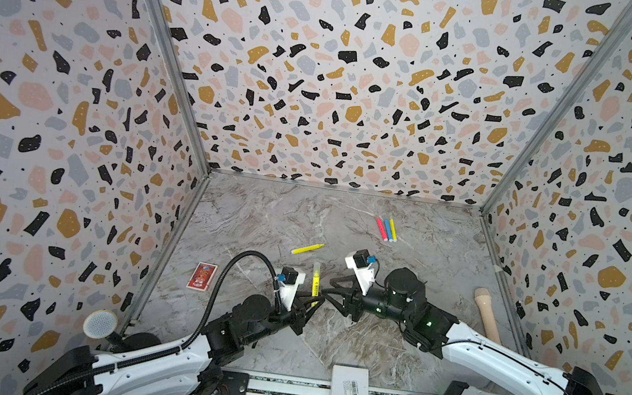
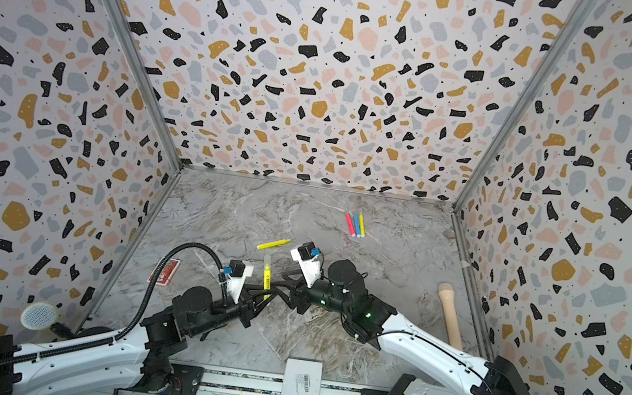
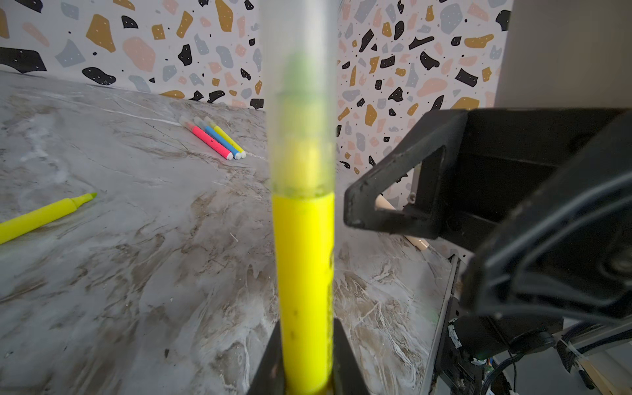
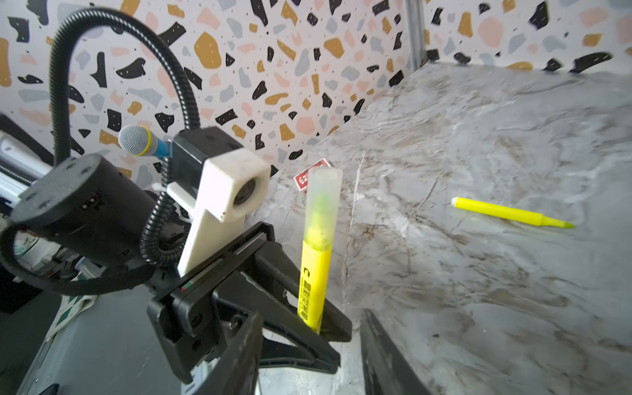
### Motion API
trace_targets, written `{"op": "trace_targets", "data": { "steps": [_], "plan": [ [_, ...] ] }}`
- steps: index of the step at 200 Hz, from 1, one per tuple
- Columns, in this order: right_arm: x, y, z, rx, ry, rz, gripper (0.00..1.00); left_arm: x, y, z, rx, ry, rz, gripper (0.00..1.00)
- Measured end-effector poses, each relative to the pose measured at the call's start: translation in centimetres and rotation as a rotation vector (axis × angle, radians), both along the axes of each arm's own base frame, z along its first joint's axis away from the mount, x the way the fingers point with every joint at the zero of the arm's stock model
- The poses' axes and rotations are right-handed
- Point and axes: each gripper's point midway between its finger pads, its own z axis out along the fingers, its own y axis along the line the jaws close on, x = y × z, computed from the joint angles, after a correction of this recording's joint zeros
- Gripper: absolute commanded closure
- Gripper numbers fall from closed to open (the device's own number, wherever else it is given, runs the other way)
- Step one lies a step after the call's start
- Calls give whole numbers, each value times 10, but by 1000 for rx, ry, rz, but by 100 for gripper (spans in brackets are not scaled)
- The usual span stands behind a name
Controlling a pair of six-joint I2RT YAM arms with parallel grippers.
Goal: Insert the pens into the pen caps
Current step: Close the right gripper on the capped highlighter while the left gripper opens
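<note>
Near the table's [image 1: 261,216] front, we see the left gripper [image 1: 311,305] clamping a yellow pen [image 4: 313,273] upright, presumably to steady it for its cap [image 4: 323,201] (translucent, apparently seated); the right gripper [image 1: 327,287] stands just beside, jaws parted, empty.

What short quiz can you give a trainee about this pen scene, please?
1. True or false: the left gripper is shut on a yellow highlighter that wears a translucent cap.
2. How many slim pens lie side by side near the back wall? A two, B three, C five.
3. Fill the gap: the loose highlighter lying on the marble table has ___ cap, while the right gripper stands open and empty.

Key: 1 true; 2 B; 3 no.
</note>
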Motion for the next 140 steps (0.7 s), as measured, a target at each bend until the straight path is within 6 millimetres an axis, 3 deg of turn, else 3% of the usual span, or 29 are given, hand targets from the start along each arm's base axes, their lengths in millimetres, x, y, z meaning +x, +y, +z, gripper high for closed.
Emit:
{"op": "trace_targets", "data": {
  "steps": [46,102,140],
  "plan": [
    [-3,12,-23,-44,53,58,60,0,-1,1,-5,-2,-6,100],
    [1,26,-10,-7,39,93,64,0,-1,1,-4,-1,-6,100],
    [8,29,-16,-12,56,85,71,0,-2,1,-5,-2,-7,100]
  ]
}}
